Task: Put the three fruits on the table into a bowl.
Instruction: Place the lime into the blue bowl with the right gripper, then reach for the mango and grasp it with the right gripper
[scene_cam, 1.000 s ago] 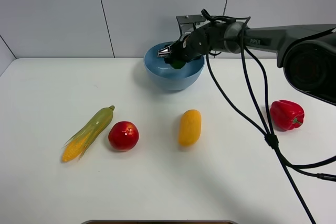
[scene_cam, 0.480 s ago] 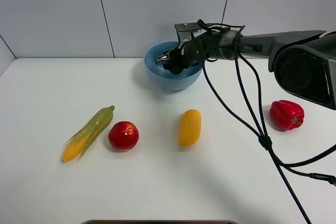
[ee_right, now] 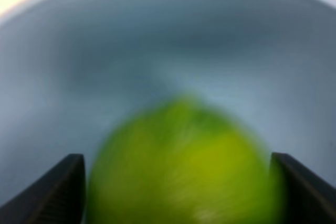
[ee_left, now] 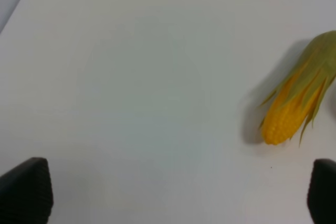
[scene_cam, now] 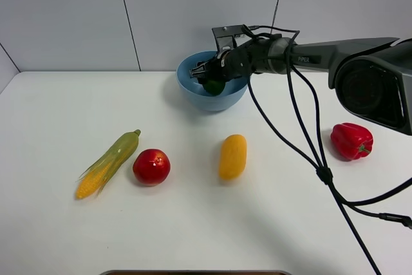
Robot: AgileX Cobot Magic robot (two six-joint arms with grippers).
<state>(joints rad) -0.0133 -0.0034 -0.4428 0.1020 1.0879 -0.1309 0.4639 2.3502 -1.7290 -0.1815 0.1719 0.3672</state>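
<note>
A plain white surface [scene_cam: 193, 236] fronts grey wall panels [scene_cam: 64, 17]. The left jaws gape wide, empty, near a green-husked yellow corn cob [scene_cam: 108, 163]. Then a glossy red apple [scene_cam: 151, 167] and an oblong yellow-orange mango [scene_cam: 232, 156]. Behind, in the light-blue plastic bowl [scene_cam: 192, 93], a small green lime [scene_cam: 214, 86] sits between the right jaws; whether they grip it I cannot tell. Far right, a red bell pepper [scene_cam: 351, 140].

Bowl [scene_cam: 197, 97] smooth plastic — apple [scene_cam: 151, 167] glossy

On desk [scene_cam: 193, 236]: bowl [scene_cam: 193, 91] at back, lime [scene_cam: 214, 86] inside; nearer, left to right: corn cob [scene_cam: 106, 164], apple [scene_cam: 151, 167], mango [scene_cam: 232, 156], pepper [scene_cam: 351, 140].
</note>
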